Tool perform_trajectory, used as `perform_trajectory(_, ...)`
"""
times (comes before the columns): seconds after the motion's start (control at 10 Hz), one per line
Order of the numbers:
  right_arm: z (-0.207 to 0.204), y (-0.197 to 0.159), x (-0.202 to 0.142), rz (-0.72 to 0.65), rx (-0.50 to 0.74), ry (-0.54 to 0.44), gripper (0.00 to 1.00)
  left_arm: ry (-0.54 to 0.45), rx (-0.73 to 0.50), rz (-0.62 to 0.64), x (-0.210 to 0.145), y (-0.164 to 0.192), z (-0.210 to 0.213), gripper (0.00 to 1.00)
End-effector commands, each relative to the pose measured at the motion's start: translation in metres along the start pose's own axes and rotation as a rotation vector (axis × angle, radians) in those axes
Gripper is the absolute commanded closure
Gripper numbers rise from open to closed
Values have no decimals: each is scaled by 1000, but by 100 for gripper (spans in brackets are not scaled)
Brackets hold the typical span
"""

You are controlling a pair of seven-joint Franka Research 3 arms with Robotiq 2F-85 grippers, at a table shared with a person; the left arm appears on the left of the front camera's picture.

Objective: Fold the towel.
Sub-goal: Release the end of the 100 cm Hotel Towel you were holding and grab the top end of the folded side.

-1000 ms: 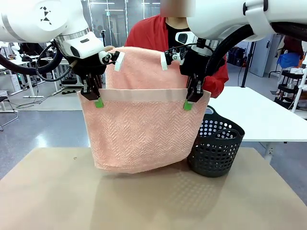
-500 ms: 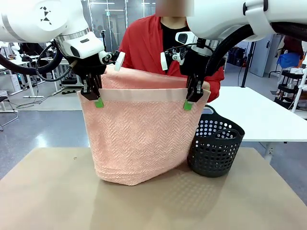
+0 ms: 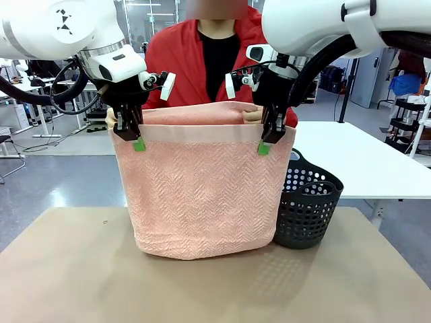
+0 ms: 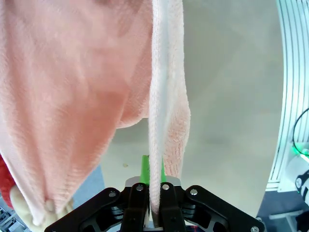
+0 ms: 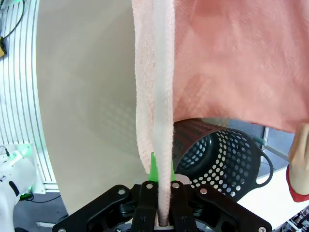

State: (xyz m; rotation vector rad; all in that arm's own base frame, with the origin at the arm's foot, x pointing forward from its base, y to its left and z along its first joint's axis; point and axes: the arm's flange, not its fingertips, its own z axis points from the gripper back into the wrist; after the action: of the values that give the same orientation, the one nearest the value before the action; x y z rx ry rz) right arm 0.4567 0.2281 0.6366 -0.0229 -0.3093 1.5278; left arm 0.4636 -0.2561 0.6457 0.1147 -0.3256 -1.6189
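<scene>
Above the worktop (image 3: 67,269), front view: the towel (image 3: 202,195) hangs doubled, and I cannot tell whether its lower fold touches the surface. My left jaws are clamped on its banded top edge at the 10 o'clock corner, my right jaws at the 2 o'clock corner. A person's hand (image 3: 250,116) holds the rear layer just beside the right jaws. A black basket (image 3: 310,208) stands at 4 o'clock.

Left wrist view: the jaws pinch the towel (image 4: 159,121) edge-on.

Right wrist view: the jaws are closed on the towel (image 5: 161,96), with the basket (image 5: 217,154) at 4 o'clock.
</scene>
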Motion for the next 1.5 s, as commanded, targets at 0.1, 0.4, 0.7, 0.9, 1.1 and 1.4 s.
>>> perform_trajectory(0.1,2,-1,0,3,-3,8,100,-1,2,-1,0,2,2,100)
perform_trajectory(0.4,2,-1,0,3,-3,8,100,-1,2,-1,0,2,2,100)
perform_trajectory(0.7,2,-1,0,3,-3,8,100,-1,2,-1,0,2,2,100)
perform_trajectory(0.9,2,-1,0,3,-3,8,100,-1,2,-1,0,2,2,100)
perform_trajectory(1.1,2,-1,0,3,-3,8,100,-1,2,-1,0,2,2,100)
perform_trajectory(1.4,2,-1,0,3,-3,8,100,-1,2,-1,0,2,2,100)
